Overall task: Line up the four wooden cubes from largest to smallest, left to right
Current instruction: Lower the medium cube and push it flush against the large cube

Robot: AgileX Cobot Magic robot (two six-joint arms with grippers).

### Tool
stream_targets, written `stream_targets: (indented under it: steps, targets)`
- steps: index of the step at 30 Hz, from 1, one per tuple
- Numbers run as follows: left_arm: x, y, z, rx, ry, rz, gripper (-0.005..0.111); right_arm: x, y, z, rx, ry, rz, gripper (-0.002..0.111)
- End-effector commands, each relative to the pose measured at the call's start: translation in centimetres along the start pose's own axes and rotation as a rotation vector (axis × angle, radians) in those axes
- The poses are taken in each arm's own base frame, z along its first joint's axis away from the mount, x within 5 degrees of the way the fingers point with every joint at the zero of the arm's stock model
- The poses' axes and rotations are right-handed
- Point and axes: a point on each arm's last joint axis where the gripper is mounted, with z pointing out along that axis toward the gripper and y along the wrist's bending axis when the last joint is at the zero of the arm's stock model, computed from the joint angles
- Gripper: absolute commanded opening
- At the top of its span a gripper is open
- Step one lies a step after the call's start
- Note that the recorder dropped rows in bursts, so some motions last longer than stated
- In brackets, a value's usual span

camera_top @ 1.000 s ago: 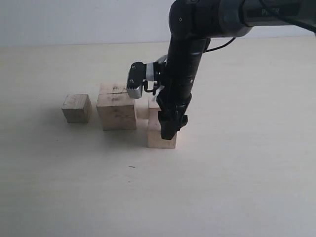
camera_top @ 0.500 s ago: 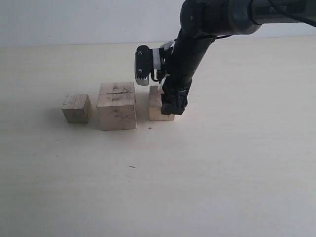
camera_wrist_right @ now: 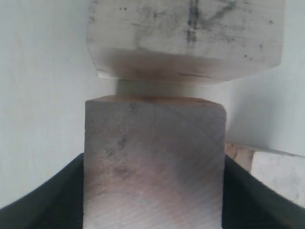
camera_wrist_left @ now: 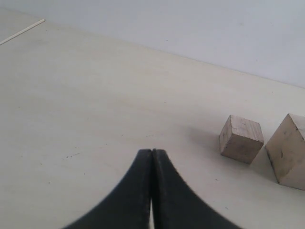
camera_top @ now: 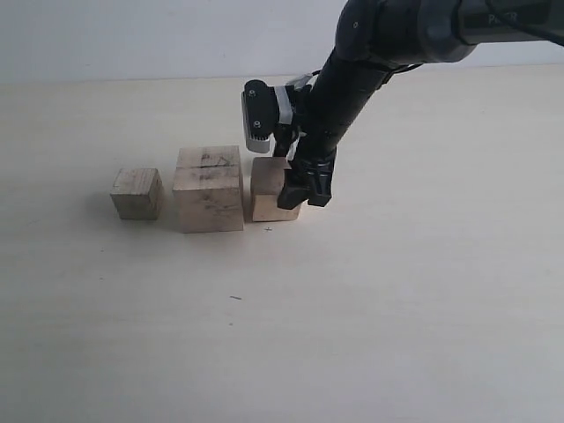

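Note:
In the exterior view my right gripper (camera_top: 298, 190) is shut on a mid-sized wooden cube (camera_top: 267, 190), held just right of the largest cube (camera_top: 209, 190), which has dark scribbles on top. The right wrist view shows the held cube (camera_wrist_right: 153, 157) between both black fingers (camera_wrist_right: 71, 195), a narrow gap off the largest cube (camera_wrist_right: 186, 38). A small cube (camera_top: 137, 194) sits left of the largest. A sliver of another cube (camera_wrist_right: 237, 151) shows beside one finger; the arm hides it in the exterior view. My left gripper (camera_wrist_left: 151, 153) is shut and empty, away from the small cube (camera_wrist_left: 241, 139).
The pale wooden table (camera_top: 397, 317) stretches bare-looking to the front and right of the cubes. A white wall (camera_top: 132, 35) borders its far edge. The right arm (camera_top: 352, 70) leans over the row from the upper right.
My right gripper carried the mid-sized cube from a spot nearer the front back and then leftward, up beside the largest cube. The small and largest cubes stayed put.

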Motion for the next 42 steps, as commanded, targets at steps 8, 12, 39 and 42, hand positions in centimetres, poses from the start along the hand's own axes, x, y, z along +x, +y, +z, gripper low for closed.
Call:
stream_targets:
  steps: [8,12,39,42]
  targets:
    - [0.0,0.0,0.0,0.003,-0.009,0.002,0.000,0.3,-0.3,1.7,0.001,-0.038,0.069,0.000]
    - [0.0,0.0,0.0,0.003,-0.009,0.002,0.000,0.2,-0.4,1.6,0.013,-0.043,0.114,0.008]
    - [0.0,0.0,0.0,0.003,-0.009,0.002,0.000,-0.8,-0.5,-1.1,0.052,-0.069,0.162,0.082]
    - [0.0,0.0,0.0,0.003,-0.009,0.002,0.000,-1.3,-0.2,-2.4,0.041,-0.076,0.177,0.082]
